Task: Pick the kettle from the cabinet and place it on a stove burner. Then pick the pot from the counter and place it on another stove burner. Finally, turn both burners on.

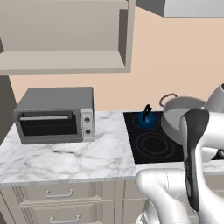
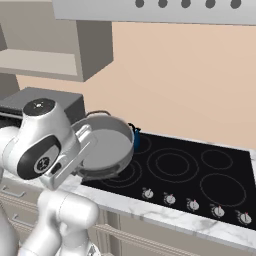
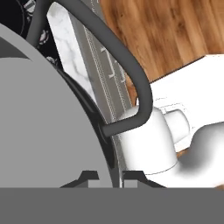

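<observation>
My gripper (image 3: 111,178) is shut on the rim of the grey pot (image 3: 43,131), next to its dark loop handle (image 3: 131,65). The pot (image 2: 106,147) hangs tilted above the front left of the black stove (image 2: 185,175), clear of the glass. In the left base view the pot (image 1: 179,114) is partly hidden behind my arm. The small dark-blue kettle (image 1: 147,118) stands upright on the back left burner, just behind the pot, and shows as a blue sliver (image 2: 136,140) past the pot's rim. Other burners (image 2: 172,164) lie bare. The open cabinet (image 1: 65,61) hangs up on the left.
A boxy grey toaster oven (image 1: 54,114) stands on the marble counter (image 1: 65,159) left of the stove. Knobs (image 2: 170,199) line the stove's front edge. A range hood (image 2: 150,10) hangs overhead. Beige drawers (image 1: 59,192) sit below the counter.
</observation>
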